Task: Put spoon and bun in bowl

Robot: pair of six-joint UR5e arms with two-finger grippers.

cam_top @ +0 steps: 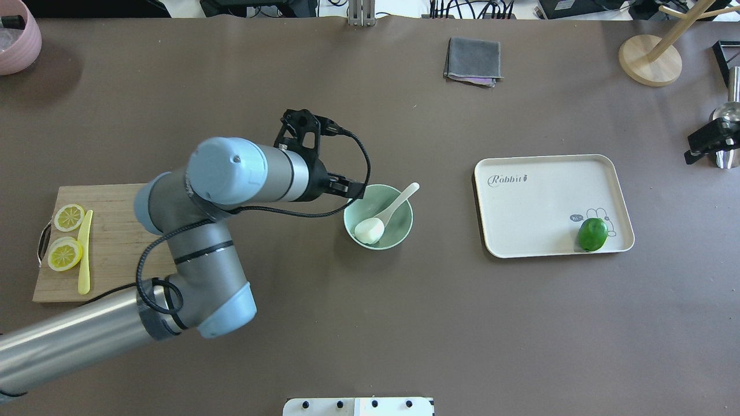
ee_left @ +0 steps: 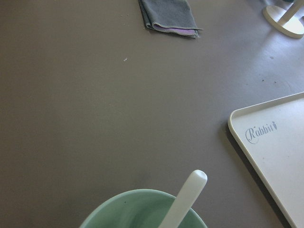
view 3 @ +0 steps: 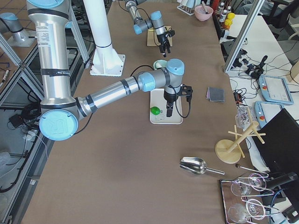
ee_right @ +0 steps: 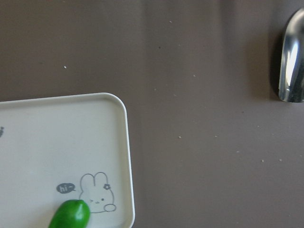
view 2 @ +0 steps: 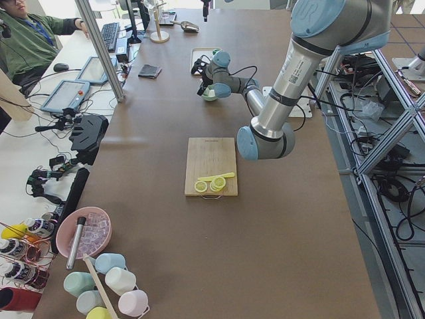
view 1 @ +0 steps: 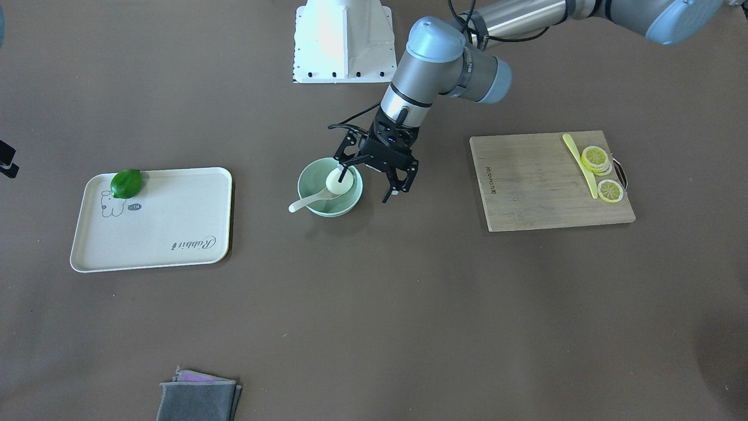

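The mint-green bowl [view 1: 308, 199] [cam_top: 400, 224] stands mid-table. The white spoon [view 1: 304, 203] [cam_top: 399, 202] lies in it, its handle sticking out over the rim. The white bun [view 1: 337, 185] [cam_top: 370, 231] sits in the bowl at the spoon's scoop end. My left gripper [view 1: 368, 184] hangs open and empty just above the bowl's edge, one finger in front of the bun. The left wrist view shows the bowl's rim [ee_left: 137, 202] and the spoon handle [ee_left: 187, 194]. My right gripper [cam_top: 711, 141] [view 3: 167, 109] is beside the tray; I cannot tell whether it is open.
A cream tray [view 1: 152, 234] [cam_top: 537, 202] [ee_right: 57, 137] holds a green lime [view 1: 127, 183] [cam_top: 592, 234] [ee_right: 69, 216]. A wooden cutting board [view 1: 537, 187] [cam_top: 115, 242] carries lemon slices and a yellow knife. A grey cloth [view 1: 198, 400] [cam_top: 473, 58] lies far off. A metal scoop [ee_right: 292, 61] lies beside the tray.
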